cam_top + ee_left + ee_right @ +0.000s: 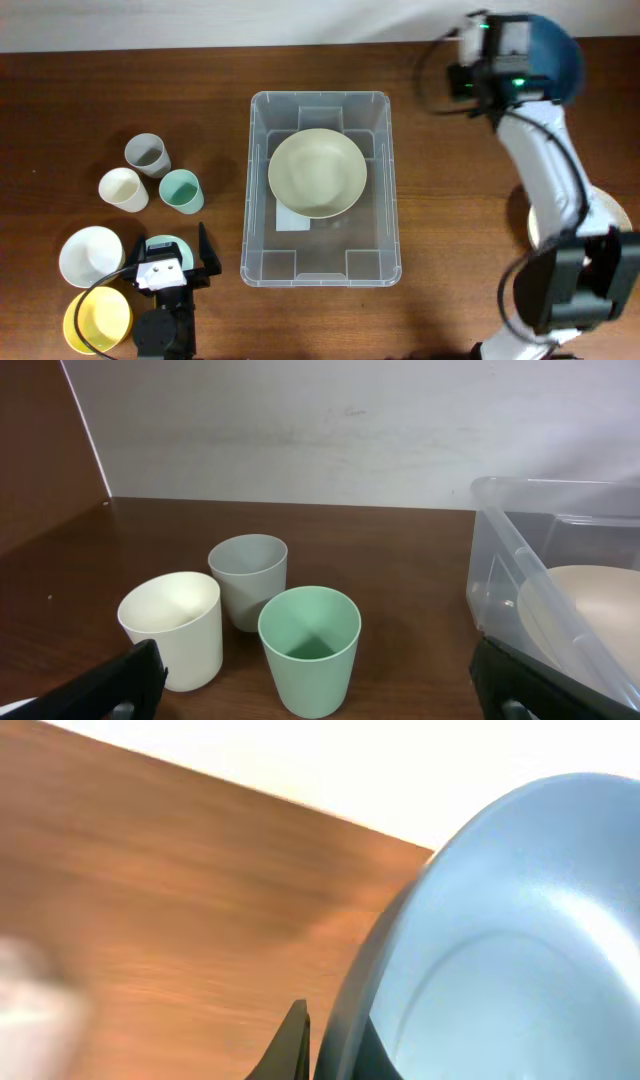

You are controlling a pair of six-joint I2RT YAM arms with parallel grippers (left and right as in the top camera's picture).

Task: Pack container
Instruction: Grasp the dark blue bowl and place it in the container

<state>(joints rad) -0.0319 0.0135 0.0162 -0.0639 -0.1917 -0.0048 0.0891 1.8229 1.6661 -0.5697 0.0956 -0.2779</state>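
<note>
Filling about a third of our right wrist cam is a blue bowl [500, 940]. Our right gripper [325, 1045] has its jaws pinched tight on the rim, one dark finger either side of the edge. Everything behind it in that view is a blur of brown table [150, 870], white wall and a white object, so it doesn't tell us much more. From overhead, that bowl hangs up by the far right side of the table, past the far right corner of the container [320, 255] and clear of it, not over the opening. The container itself sits flat in the middle of the table, long side running away from us, with a pale bowl [317, 172] resting upright inside its far half. Our left gripper [168, 255] is just off the container's near left corner, jaws spread as wide as they go with nothing between them. In the left wrist cam the container's clear wall shows up to the right of the fingers, near but not touching. Straight ahead of that gripper stand three cups: grey [248, 575], cream [172, 625] and green [308, 645]. A white bowl [91, 255] and a yellow bowl [98, 318] sit to its left.
</note>
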